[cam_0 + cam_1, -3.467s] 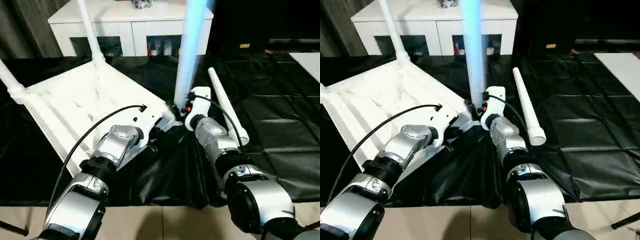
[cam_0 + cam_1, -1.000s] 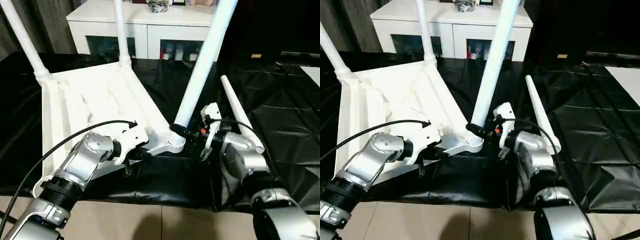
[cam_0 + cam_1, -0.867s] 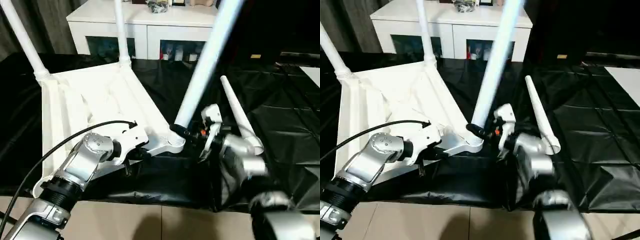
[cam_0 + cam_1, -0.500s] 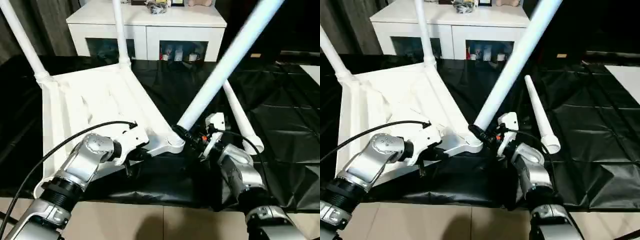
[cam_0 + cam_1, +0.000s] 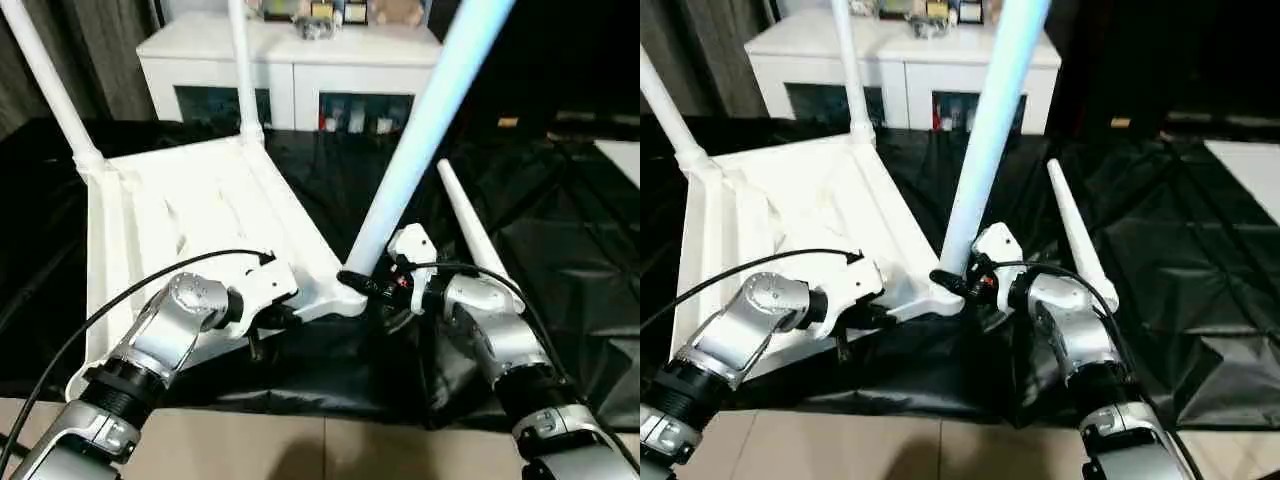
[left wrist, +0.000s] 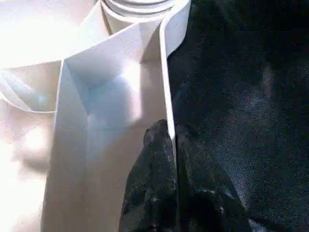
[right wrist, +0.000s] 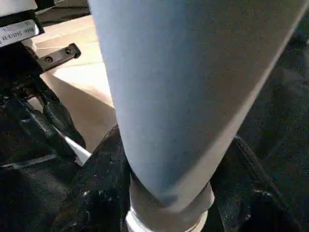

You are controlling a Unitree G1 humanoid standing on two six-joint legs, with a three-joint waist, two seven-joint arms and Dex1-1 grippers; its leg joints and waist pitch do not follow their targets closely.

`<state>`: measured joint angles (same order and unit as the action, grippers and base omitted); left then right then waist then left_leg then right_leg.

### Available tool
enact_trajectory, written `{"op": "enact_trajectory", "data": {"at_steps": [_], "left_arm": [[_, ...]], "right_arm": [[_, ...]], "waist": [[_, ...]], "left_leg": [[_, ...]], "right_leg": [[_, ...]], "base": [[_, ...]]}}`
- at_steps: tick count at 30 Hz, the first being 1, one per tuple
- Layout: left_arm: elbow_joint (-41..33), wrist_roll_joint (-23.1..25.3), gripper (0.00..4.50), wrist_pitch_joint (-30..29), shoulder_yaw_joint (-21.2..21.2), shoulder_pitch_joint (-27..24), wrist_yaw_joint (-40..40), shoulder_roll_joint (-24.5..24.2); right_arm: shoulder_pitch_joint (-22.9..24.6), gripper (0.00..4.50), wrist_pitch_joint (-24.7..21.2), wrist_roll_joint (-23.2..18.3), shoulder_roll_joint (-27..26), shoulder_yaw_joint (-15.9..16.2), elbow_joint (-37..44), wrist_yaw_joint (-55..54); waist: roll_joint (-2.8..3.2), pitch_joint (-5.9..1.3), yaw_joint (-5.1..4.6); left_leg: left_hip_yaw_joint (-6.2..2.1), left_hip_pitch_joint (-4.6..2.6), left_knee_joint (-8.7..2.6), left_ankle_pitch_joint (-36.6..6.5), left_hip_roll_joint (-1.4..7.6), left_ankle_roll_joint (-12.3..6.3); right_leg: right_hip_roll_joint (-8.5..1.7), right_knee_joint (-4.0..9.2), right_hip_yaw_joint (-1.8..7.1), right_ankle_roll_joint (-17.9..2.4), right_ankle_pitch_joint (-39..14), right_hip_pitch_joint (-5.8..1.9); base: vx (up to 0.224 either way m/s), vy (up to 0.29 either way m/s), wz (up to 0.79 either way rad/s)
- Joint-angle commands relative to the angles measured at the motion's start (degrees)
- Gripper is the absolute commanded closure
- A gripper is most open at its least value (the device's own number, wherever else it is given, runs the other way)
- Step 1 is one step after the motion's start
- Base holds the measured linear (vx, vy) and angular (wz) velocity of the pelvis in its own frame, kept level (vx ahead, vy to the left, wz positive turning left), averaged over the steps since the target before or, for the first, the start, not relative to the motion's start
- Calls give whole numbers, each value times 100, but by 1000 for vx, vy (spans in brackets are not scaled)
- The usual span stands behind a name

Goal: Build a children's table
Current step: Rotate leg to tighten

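1. The tabletop [image 5: 190, 215] lies upside down on the black sheet [image 5: 560, 260], its ribbed underside facing up, with two legs standing in its far corner sockets.
2. The left arm reaches forward, bent at the elbow, and the left gripper [image 6: 171, 135] pinches the tabletop's thin near rim just beside the near corner socket [image 5: 345, 295], one black finger on each side of the wall.
3. The right arm stretches forward and inward toward that same socket; the right gripper [image 5: 365, 287] is clamped around the base of the third leg [image 5: 420, 140], which leans up and away from the socket.
4. A fourth leg [image 5: 475, 240] lies on the sheet just beyond the right forearm.
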<state>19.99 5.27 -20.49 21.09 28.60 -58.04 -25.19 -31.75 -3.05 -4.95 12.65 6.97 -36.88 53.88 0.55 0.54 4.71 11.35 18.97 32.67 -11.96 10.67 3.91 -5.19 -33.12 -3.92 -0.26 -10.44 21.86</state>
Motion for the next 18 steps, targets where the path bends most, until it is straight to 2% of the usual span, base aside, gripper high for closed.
{"op": "enact_trajectory", "data": {"at_steps": [1, 5, 7, 8, 12, 16, 18], "left_arm": [[-167, -6, 450, 101, 171, 62, -172, 53], [-60, 15, 450, 150, 191, 120, -204, 47], [-6, 44, 450, 169, 237, 152, -257, 31], [6, 50, 450, 176, 250, 159, -266, 27], [24, 71, 450, 178, 287, 176, -303, 22], [36, 87, 450, 191, 331, 157, -338, 29], [36, 91, 450, 190, 354, 152, -356, 35]], "right_arm": [[307, 262, -762, 265, -15, 460, -765, 248], [22, 262, -1051, 158, -13, 288, -1069, 265], [-130, 262, -1094, 268, 39, 325, -1377, 195], [-157, 262, -1102, 303, 50, 341, -1442, 183], [-207, 262, -1109, 403, 66, 400, -1547, 197], [-258, 262, -1181, 363, -7, 397, -1679, 230], [-294, 262, -1221, 286, -65, 311, -1828, 158]], "waist": [[80, -145, -68], [96, -140, -72], [105, -141, -71], [116, -139, -74], [102, -124, -77], [132, -130, -98], [139, -115, -119]], "left_leg": [[-147, -18, -482, -1787, 282, 25], [-136, -25, -478, -1832, 278, 60], [-126, -21, -467, -1787, 280, 70], [-134, -7, -475, -1799, 279, 77], [-135, -46, -480, -2033, 281, 123], [-150, -25, -494, -2051, 286, 157], [-156, -18, -501, -2180, 283, 164]], "right_leg": [[-307, 364, 262, -1163, -1445, -131], [-310, 359, 256, -1255, -1375, -130], [-310, 347, 259, -1307, -1276, -122], [-310, 345, 253, -1297, -1304, -137], [-324, 399, 262, -1195, -1695, -101], [-312, 380, 253, -1208, -1568, -112], [-320, 400, 251, -1192, -1729, -106]], "base": [[0, 0, 0], [0, 0, 0], [0, 0, 0], [0, 0, 0], [0, 0, 0], [0, 0, 0], [0, 0, 0]]}}
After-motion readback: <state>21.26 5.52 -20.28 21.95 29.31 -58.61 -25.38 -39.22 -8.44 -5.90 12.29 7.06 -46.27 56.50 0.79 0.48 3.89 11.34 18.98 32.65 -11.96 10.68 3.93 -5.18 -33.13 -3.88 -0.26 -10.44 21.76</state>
